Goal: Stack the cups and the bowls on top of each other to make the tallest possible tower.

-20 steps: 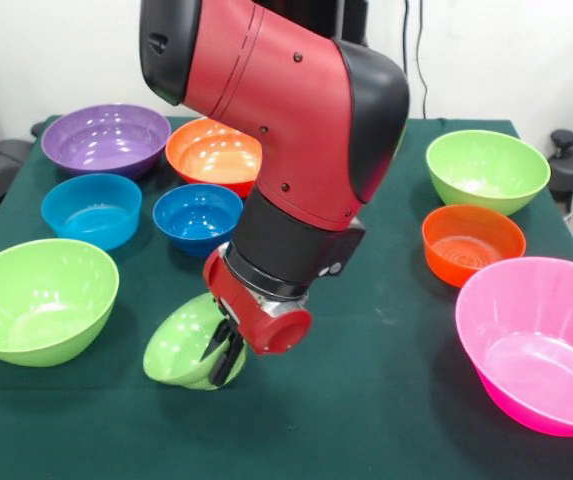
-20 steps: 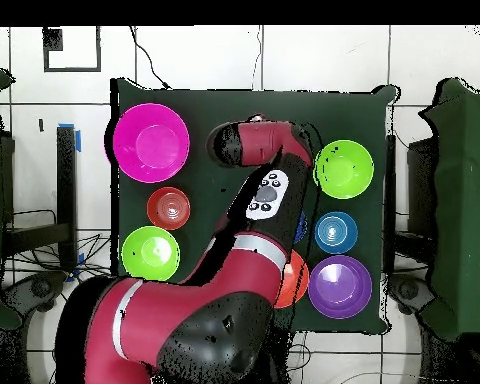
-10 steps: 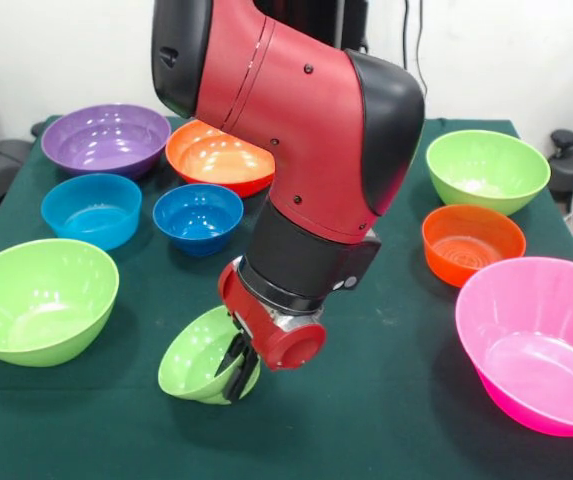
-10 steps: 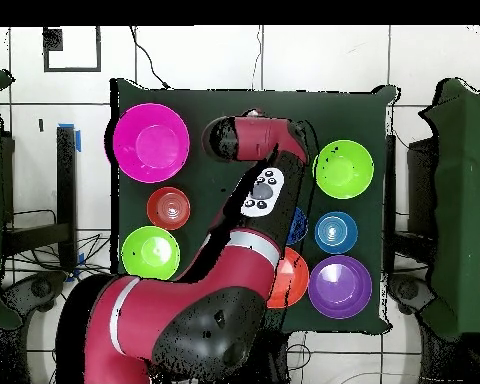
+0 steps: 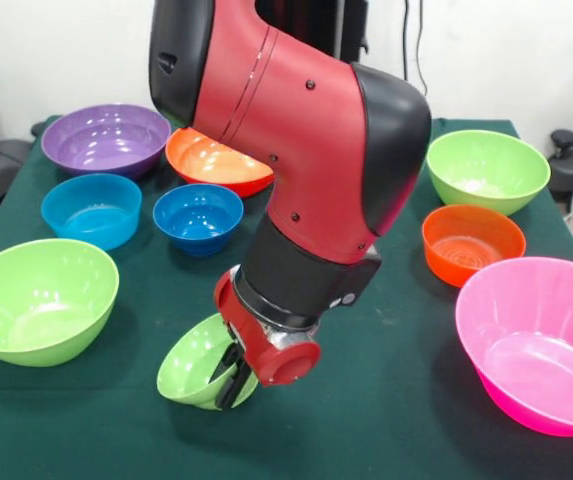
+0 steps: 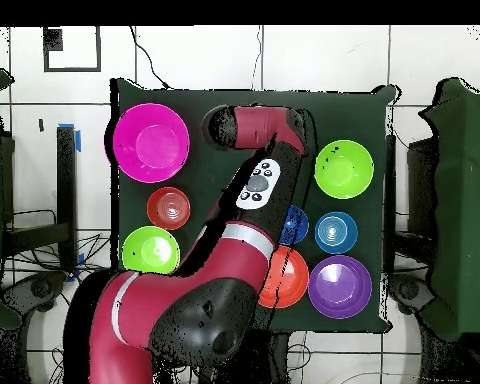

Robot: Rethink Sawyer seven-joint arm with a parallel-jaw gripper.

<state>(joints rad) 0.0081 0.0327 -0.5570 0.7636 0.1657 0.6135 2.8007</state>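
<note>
Green-covered counter (image 5: 386, 400) carries scattered bowls: the pink bowl (image 5: 541, 340) biggest, then others. Near its front edge, the hand (image 5: 228, 377) pinches the tilted small green bowl (image 5: 194, 362) by its rim; level it before stacking.

The red and black arm (image 5: 296, 130) comes down from above with a big bend at the elbow, the black wrist section (image 5: 301, 280) angling down and to the left in the front view. The gripper (image 5: 230, 372) sits at the low end, black fingers (image 5: 228, 362) pointing down and pinched together on the rim of a small green bowl (image 5: 191, 358), which sits tilted, mostly off to the gripper's left.
</note>
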